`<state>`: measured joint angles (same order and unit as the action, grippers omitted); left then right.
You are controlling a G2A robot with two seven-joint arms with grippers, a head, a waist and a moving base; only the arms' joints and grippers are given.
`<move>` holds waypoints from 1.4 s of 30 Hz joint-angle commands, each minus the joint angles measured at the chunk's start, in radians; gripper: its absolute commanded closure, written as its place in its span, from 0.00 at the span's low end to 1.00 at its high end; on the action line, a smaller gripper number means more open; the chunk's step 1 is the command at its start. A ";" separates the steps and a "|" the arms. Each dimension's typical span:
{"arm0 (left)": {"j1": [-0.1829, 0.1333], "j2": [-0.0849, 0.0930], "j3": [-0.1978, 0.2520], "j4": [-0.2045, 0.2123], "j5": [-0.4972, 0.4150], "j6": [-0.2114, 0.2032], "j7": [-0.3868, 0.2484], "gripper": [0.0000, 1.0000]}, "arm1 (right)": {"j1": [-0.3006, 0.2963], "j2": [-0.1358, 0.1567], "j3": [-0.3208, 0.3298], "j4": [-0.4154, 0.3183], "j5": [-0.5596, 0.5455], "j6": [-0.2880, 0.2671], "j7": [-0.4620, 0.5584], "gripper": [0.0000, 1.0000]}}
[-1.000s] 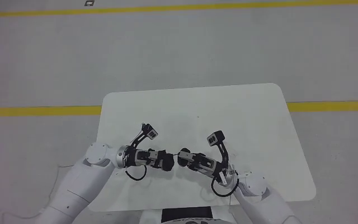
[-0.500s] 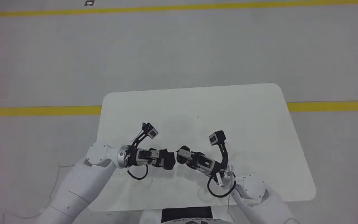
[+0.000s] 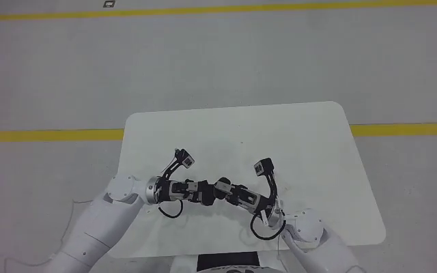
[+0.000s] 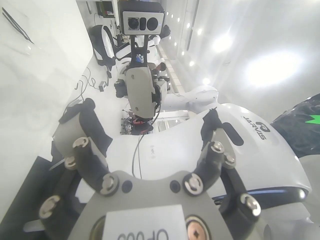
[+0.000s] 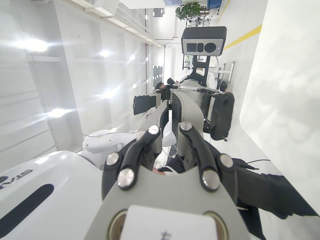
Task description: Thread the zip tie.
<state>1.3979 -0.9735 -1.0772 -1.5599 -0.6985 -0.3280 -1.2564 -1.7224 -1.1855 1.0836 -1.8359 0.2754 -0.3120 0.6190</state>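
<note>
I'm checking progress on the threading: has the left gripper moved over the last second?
Yes. In the top view the left gripper has shifted slightly away from the left edge of the table, toward the right gripper, closing the gap between them.

Where the left hand meets the right hand, anything held between is too small to tell.
</note>
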 commanded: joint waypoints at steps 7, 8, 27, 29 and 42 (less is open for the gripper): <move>0.006 0.007 -0.010 0.002 0.025 -0.001 0.014 0.55 | -0.005 0.008 0.011 -0.016 -0.063 0.022 -0.009 1.00; 0.007 0.008 -0.012 0.001 0.028 -0.001 0.016 0.56 | -0.005 0.010 0.012 -0.018 -0.069 0.024 -0.006 1.00; 0.012 0.018 -0.012 -0.005 0.057 0.010 0.034 0.82 | -0.019 0.029 0.026 -0.044 -0.129 0.059 0.010 1.00; 0.013 0.019 -0.011 -0.004 0.058 0.010 0.038 0.82 | -0.020 0.030 0.028 -0.045 -0.134 0.061 0.004 1.00; 0.012 0.021 -0.007 0.003 0.048 -0.007 0.058 0.94 | -0.019 0.036 0.016 -0.041 -0.132 0.070 -0.005 1.00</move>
<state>1.4104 -0.9527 -1.0833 -1.5574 -0.6491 -0.3338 -1.1984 -1.7418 -1.1501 1.1001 -1.8773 0.1443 -0.2428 0.6145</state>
